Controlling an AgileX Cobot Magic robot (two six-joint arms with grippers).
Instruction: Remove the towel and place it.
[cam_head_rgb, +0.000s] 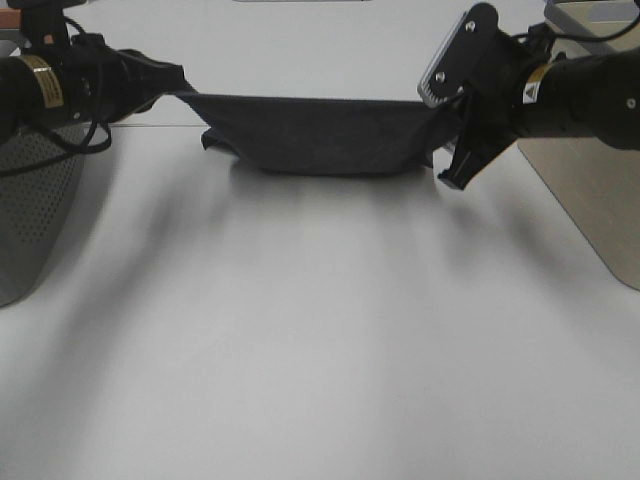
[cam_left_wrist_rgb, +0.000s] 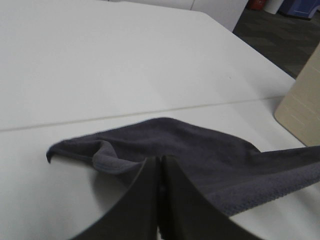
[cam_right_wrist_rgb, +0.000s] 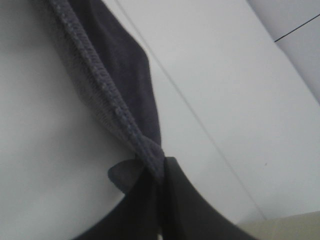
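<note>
The dark charcoal-grey towel (cam_head_rgb: 320, 132) hangs stretched between my two grippers above the white table, sagging in the middle, with its lower edge near the table top. My left gripper (cam_head_rgb: 178, 88) is shut on the towel's left corner. In the left wrist view the gripper (cam_left_wrist_rgb: 160, 175) pinches the cloth (cam_left_wrist_rgb: 200, 150). My right gripper (cam_head_rgb: 452, 118) is shut on the right corner. In the right wrist view the gripper (cam_right_wrist_rgb: 161, 175) pinches the stitched hem (cam_right_wrist_rgb: 107, 95). The white tag is not visible.
A perforated grey basket (cam_head_rgb: 35, 210) stands at the left edge. A beige box stands at the right and also shows in the left wrist view (cam_left_wrist_rgb: 302, 107). A seam (cam_head_rgb: 150, 125) crosses the white table (cam_head_rgb: 320, 340) behind the towel.
</note>
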